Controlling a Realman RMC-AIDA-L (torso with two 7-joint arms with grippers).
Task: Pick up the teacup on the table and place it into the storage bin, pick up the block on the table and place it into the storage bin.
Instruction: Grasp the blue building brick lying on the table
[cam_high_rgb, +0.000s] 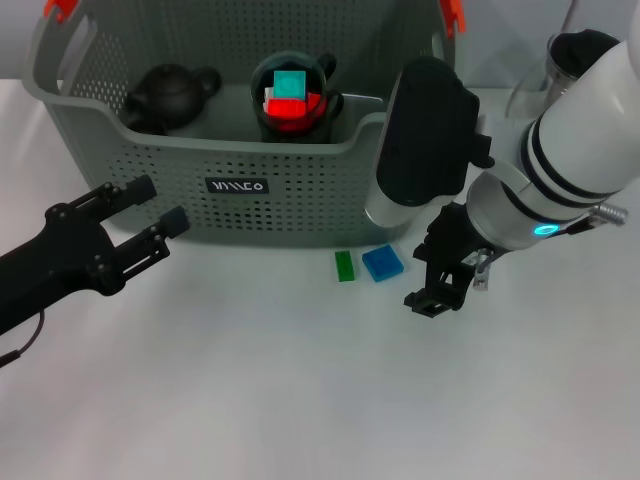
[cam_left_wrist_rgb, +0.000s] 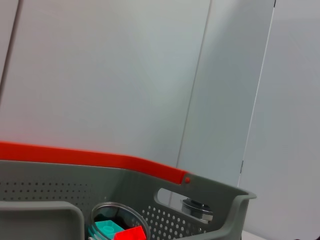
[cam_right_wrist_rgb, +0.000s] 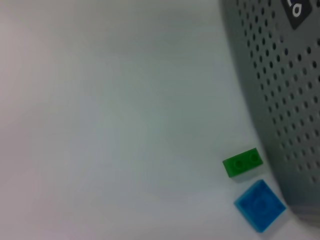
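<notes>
On the desk (cam_high_rgb: 200, 400), head view:
storage bin: grey perforated basket (cam_high_rgb: 290, 190) at the far middle, orange clips on the handles, black label on the front wall.
teacup: dark cup (cam_high_rgb: 293, 97) already inside the bin, holding a teal block (cam_high_rgb: 290, 83) on top of a red block (cam_high_rgb: 292, 107).
teapot: dark teapot (cam_high_rgb: 170, 95) in the bin, to the robot's left of the cup.
blocks on desk: green block (cam_high_rgb: 344, 265) and blue block (cam_high_rgb: 382, 262) side by side, just in front of the bin's front wall, not touching it.
right tool: (cam_high_rgb: 440, 288) low over the desk just to the robot's right of the blue block; fingers seen from above, parted; nothing visibly held.
left tool: (cam_high_rgb: 160, 205) at the bin's front left, two fingers spread apart, nothing between them.
right wrist only: close look at green block (cam_right_wrist_rgb: 242, 163) and blue block (cam_right_wrist_rgb: 260, 205) beside the bin wall (cam_right_wrist_rgb: 280, 95); studs on both tops; own fingers out of frame.
left wrist only: bin's orange rim strip and far handle cutout (cam_left_wrist_rgb: 210, 200), cup (cam_left_wrist_rgb: 117, 222) with the teal and red blocks cut off at the frame edge, a small round grey object (cam_left_wrist_rgb: 197, 207) behind the bin, unclear what.
hidden: right arm covers the bin's right front corner in the head view; teapot absent from both wrist views.
</notes>
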